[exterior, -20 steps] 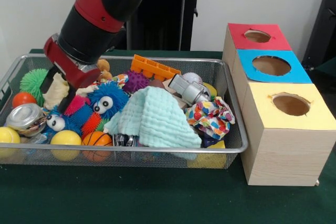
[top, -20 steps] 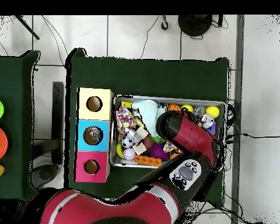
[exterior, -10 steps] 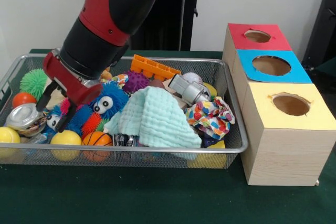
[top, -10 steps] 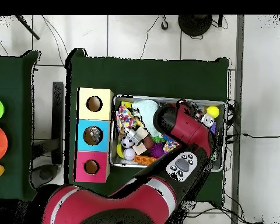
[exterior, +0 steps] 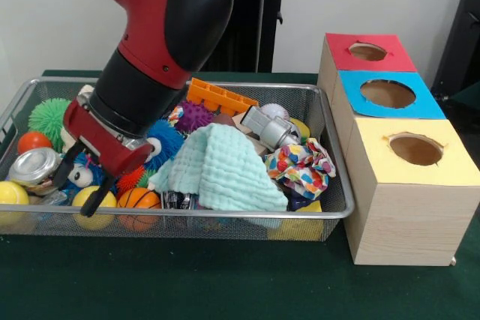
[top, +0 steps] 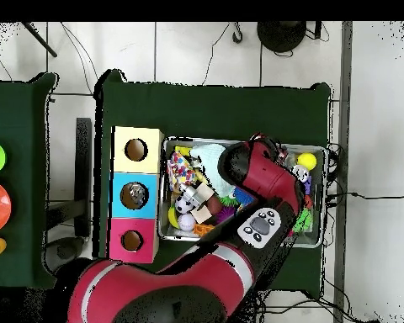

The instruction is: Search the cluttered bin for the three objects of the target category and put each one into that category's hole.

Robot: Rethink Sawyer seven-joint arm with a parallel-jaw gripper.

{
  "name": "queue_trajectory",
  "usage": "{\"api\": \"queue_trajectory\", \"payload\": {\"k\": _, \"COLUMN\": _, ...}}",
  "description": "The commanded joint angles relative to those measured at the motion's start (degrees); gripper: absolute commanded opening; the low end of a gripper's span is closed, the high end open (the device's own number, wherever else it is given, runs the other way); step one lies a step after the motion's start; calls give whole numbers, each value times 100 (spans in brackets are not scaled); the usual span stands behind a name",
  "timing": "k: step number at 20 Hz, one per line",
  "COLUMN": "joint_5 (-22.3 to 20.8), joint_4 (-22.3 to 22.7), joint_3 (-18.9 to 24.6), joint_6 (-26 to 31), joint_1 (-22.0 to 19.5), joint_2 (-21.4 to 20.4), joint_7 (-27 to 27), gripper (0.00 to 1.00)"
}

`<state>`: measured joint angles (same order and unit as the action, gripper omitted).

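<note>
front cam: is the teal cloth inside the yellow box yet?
No, the teal cloth lies in the wire bin, left of the yellow box.

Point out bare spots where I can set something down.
Green table in front of the bin is bare, as are the box tops around their holes. Inside the bin is packed; the tool hangs over its balls.

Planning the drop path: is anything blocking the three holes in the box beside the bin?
Nothing visible does. The red hole, blue hole and yellow hole are all open on top. The gripper is at the bin's opposite end.
</note>
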<state>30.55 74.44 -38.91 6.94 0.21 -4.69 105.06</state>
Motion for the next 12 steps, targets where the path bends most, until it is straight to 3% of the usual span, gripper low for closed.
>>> {"api": "queue_trajectory", "payload": {"k": 1, "joint_5": 195, "joint_4": -545, "joint_3": 1111, "joint_6": -215, "joint_1": -277, "joint_2": 331, "joint_7": 1100, "gripper": 100}}
{"api": "queue_trajectory", "payload": {"k": 12, "joint_5": -255, "joint_4": 7, "joint_3": 1380, "joint_6": -136, "joint_1": -518, "joint_2": -68, "joint_7": 802, "gripper": 100}}
